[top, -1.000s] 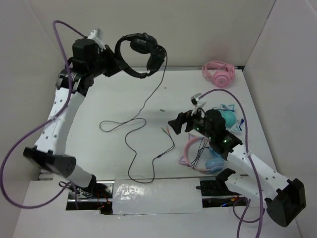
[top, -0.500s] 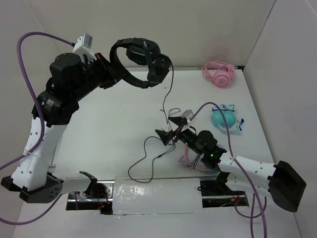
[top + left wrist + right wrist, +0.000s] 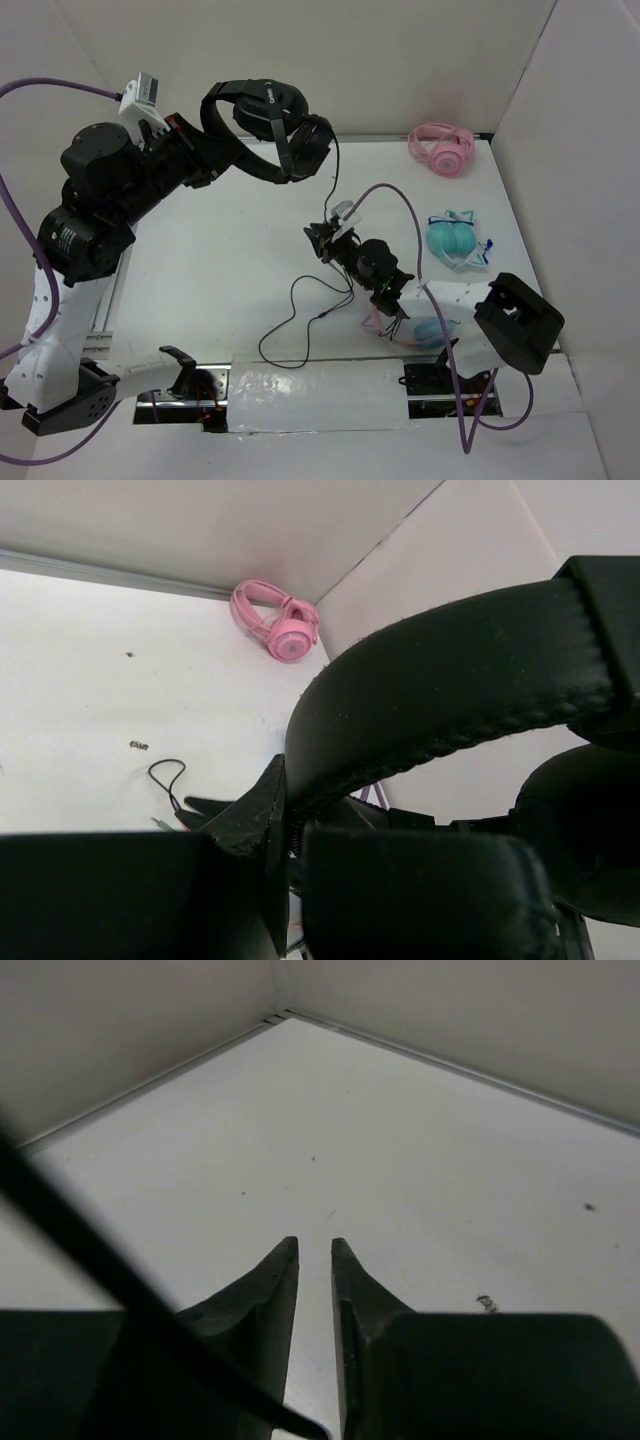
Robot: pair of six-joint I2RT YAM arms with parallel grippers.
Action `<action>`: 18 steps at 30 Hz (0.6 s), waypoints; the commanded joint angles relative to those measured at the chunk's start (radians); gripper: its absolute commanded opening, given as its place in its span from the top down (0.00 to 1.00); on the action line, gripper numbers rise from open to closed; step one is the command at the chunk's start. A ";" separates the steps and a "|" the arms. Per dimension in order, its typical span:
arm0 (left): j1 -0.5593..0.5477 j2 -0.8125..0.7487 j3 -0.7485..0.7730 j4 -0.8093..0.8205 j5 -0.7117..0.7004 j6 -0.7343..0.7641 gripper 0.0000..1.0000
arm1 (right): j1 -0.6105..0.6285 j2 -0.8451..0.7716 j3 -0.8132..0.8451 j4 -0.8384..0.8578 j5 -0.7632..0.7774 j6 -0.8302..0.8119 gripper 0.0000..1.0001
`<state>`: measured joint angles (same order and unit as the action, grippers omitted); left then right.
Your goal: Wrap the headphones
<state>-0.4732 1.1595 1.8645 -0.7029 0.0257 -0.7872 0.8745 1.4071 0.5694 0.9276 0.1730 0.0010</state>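
White table [image 3: 230,210], left tool [image 3: 218,158] clenched on headphones [image 3: 270,105], right tool [image 3: 322,238]: grip indiscernible.

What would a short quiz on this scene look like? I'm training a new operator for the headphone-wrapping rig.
1. True or false: the black headphones lie flat on the table.
2. Where are the pink headphones? A) the far right corner B) beside the left arm's base C) the table's middle
3. Which pincer grips the headband?
Key: 1 false, they are held raised above it; 2 A; 3 the left pincer.
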 commanded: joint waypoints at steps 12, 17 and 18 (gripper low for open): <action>0.062 0.184 -0.059 -0.067 -0.244 -0.155 1.00 | 0.201 -0.416 -0.054 -0.839 0.414 0.367 1.00; 0.081 0.274 -0.108 -0.102 -0.251 -0.193 1.00 | 0.247 -0.556 0.019 -1.153 0.436 0.468 1.00; 0.079 0.288 -0.110 -0.106 -0.254 -0.184 1.00 | 0.250 -0.572 0.068 -1.193 0.424 0.465 1.00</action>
<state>-0.3962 1.4414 1.7378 -0.8433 -0.2123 -0.9260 1.1080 0.8883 0.5201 -0.0311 0.5331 0.3824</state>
